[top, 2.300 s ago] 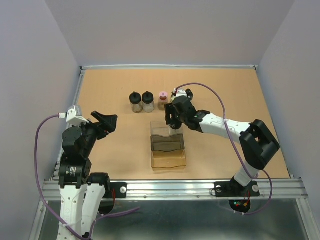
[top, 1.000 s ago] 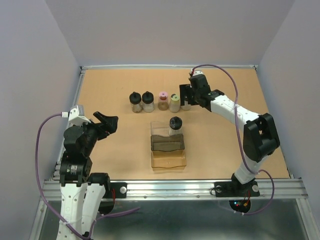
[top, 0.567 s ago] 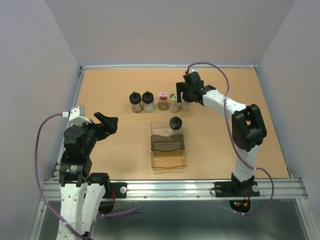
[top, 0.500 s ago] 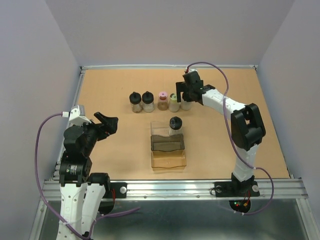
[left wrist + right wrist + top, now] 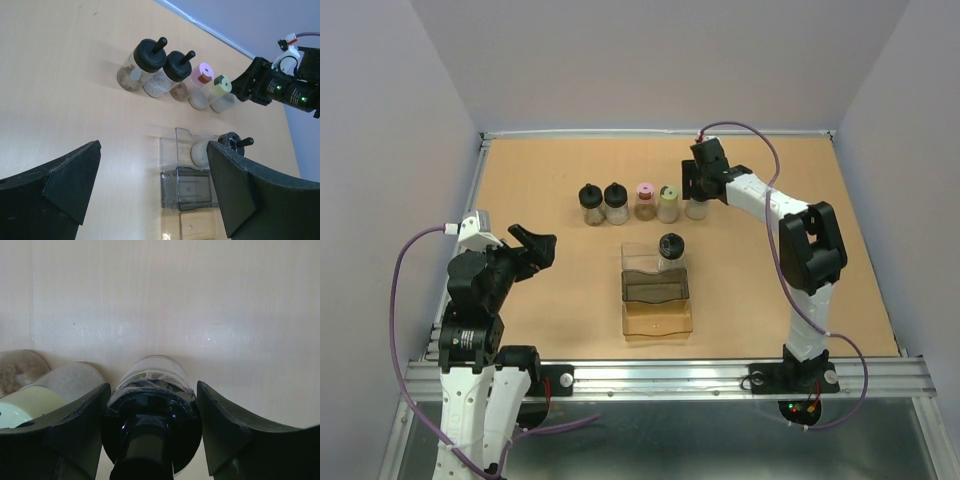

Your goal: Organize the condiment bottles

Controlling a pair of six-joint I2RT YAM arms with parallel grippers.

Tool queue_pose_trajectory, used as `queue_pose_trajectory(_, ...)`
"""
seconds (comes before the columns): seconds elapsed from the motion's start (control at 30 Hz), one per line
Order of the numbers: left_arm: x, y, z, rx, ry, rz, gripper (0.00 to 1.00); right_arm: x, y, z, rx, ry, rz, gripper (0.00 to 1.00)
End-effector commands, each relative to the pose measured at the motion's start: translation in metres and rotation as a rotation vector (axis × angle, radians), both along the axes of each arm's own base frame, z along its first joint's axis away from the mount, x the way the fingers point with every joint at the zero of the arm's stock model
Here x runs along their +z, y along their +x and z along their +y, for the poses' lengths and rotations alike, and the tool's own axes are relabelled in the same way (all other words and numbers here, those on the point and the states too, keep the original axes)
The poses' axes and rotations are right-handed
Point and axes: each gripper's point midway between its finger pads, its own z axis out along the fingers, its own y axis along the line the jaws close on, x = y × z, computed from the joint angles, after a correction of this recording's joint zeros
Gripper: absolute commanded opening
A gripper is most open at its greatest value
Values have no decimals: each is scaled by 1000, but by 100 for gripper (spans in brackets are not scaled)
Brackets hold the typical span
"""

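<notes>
Well, on the far left the left gripper point(image 5: 152, 150) hangs spread wide over bare table, holding nothing and well apart from the bottles. The row starts with the first black-capped bottle point(image 5: 590, 203), then the second black-capped bottle point(image 5: 616, 202), the pink-capped bottle point(image 5: 645, 200) and the yellow-green-capped bottle point(image 5: 668, 204), all upright. Nearer the arms sits the brown-tinted tray point(image 5: 658, 318), with the stowed black-capped bottle point(image 5: 670, 248) standing in its far compartment. At the row's right end stands the end black-capped bottle point(image 5: 150, 425), on the table, and the right gripper point(image 5: 152, 390) pinches its cap — both fingers look to touch it, though how firmly cannot be told.

The step in hand appears to be picking this bottle for the tray. One finger is wedged just beside the yellow-green-capped bottle, so the lift probably wants to go straight up before any sideways travel, or that neighbour may tip. A round cap can slip — the squeeze should settle first. Keeping the bottle upright and lowering it into a free compartment beside the stowed one seems best.
</notes>
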Motion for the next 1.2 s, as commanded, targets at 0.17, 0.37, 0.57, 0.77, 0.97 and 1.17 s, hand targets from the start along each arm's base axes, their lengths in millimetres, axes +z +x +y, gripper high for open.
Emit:
queue_pose_trajectory(0.17, 24, 4, -2, -6, -17, -76, 99, 109, -5, -29, -126, 49, -221, 0)
queue_pose_trajectory(0.37, 27, 5, -1, 2, -23, -84, 99, 199, -47, 25, 212, 241, -321, 0)
queue_pose_trajectory(0.57, 29, 10, -3, -4, -35, -93, 99, 232, -109, 82, 499, 375, -307, 0)
queue_pose_trajectory(0.77, 33, 14, -4, -4, -43, -97, 99, 211, -166, 149, 693, 383, -219, 0)
queue_pose_trajectory(0.97, 35, 15, -3, 0, -44, -103, 99, 183, -181, 178, 729, 326, -178, 0)
queue_pose_trajectory(1.17, 34, 15, -3, 2, -47, -101, 99, 136, -168, 184, 662, 234, -118, 1)
